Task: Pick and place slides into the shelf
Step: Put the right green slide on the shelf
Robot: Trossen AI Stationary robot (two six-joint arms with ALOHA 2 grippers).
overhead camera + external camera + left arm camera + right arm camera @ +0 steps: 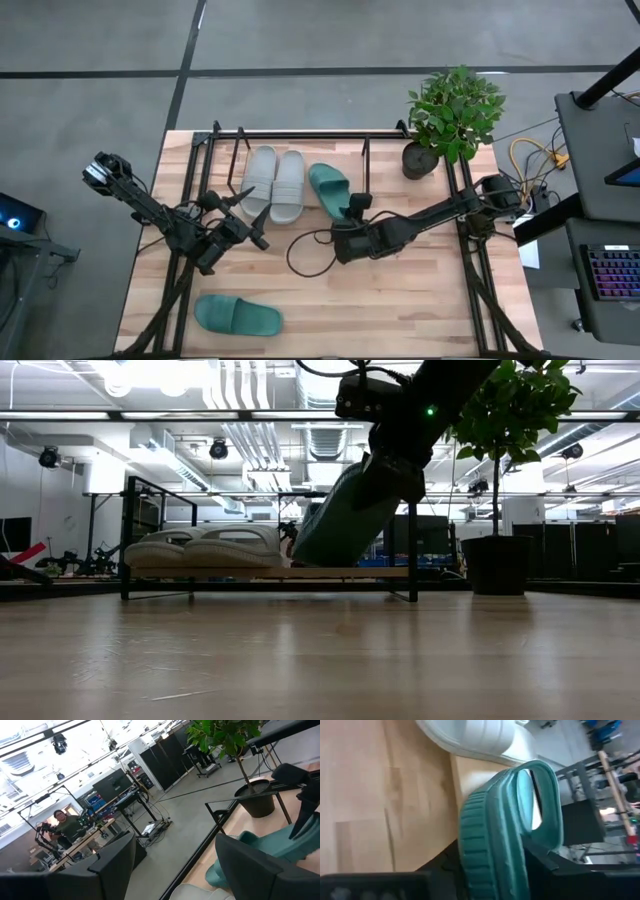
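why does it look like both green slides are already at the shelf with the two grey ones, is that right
Not quite. The two grey slides lie on the shelf, but only one green slide is there, at the right claw. The high view shows the other green slide near the table's front edge.

Even, bright overhead light fills the scene; from above, the worktop shows only faint, soft shadows beside the arms and under the potted plant. Seen from table height, ceiling lamps blow out to white glare, and the arm and plant stand as dark silhouettes against them, while the near wood is blurred. The left wrist view has washed-out ceiling lights. The right wrist view shows the teal slide soft, too close for focus.
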